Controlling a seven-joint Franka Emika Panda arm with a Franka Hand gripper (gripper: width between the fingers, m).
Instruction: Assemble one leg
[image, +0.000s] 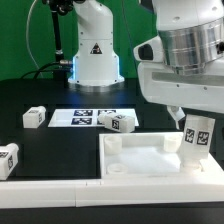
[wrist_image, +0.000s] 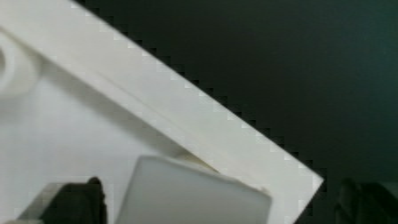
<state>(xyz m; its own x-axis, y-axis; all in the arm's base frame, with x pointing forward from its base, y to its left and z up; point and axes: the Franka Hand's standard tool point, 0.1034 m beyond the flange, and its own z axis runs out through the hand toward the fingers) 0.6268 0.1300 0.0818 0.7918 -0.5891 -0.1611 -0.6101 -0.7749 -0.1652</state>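
Observation:
A leg (image: 197, 136), a short white post with black-and-white tags, stands upright at the corner of the white tabletop (image: 150, 168) on the exterior view's right. My gripper (image: 188, 120) hangs just over it, and one finger (image: 176, 116) shows beside the leg's top. In the wrist view the leg's flat top (wrist_image: 187, 192) lies between my gripper's (wrist_image: 214, 205) jaws. The dark finger (wrist_image: 71, 200) stands off from the leg with a gap, so the gripper is open and holds nothing. The tabletop's corner rim (wrist_image: 160, 95) runs diagonally under it.
Three more tagged legs lie on the black table: one (image: 34, 117) at the exterior view's left, one (image: 122, 122) near the middle, one (image: 8, 158) at the left edge. The marker board (image: 85, 118) lies behind the tabletop. The robot base (image: 95, 50) stands at the back.

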